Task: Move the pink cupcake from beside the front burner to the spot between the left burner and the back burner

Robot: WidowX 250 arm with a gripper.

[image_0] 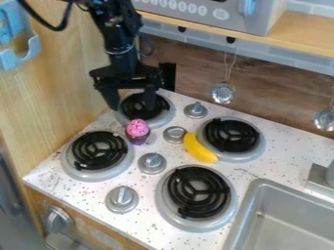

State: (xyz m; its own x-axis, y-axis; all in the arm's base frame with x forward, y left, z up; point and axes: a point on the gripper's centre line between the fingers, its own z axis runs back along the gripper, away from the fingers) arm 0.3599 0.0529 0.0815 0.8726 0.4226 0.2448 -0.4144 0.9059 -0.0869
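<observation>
Above counter (pixel 281 156) | facing backsplash (pixel 277 93), slanted down | moderately near

The cupcake (pixel 137 131) is pink-topped, the banana (pixel 199 148) yellow.

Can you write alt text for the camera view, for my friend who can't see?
A black robot claw hangs open over the farthest burner of a toy stove, near a pink-topped cupcake. A yellow banana lies beside another burner, with a gray sink at the lower right.
</observation>
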